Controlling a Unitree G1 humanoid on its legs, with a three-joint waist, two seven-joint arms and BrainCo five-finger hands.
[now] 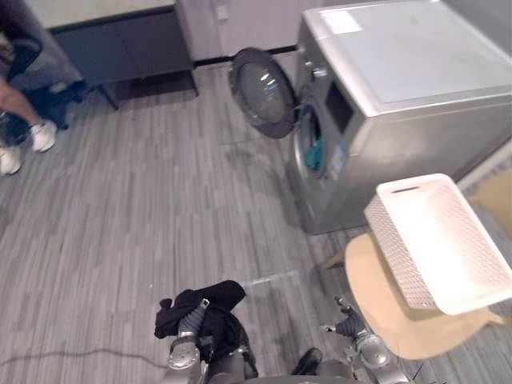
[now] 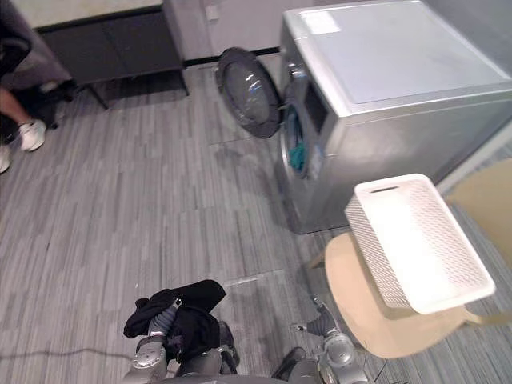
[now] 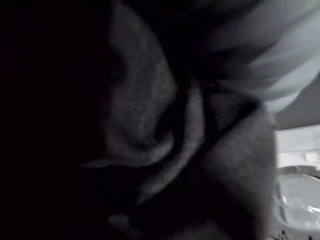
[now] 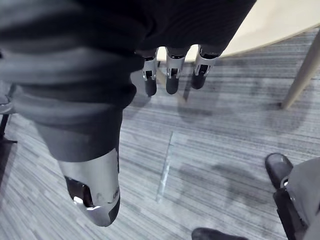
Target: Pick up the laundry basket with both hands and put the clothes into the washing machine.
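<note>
Left eye view showed the left robot hand (image 1: 190, 322) clamped on a black garment (image 1: 220, 296), right robot hand (image 1: 350, 326) slack-fingered and empty, with loading the washing machine (image 1: 400, 88) at upper right seemingly next.

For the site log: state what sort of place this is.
Likely a home laundry area: a silver front-loading washing machine with its door open, a white laundry basket on a wooden chair, and a black garment in the left hand.

The plastic basket (image 1: 400, 248) looks perforated, the cloth (image 1: 210, 298) matt.
</note>
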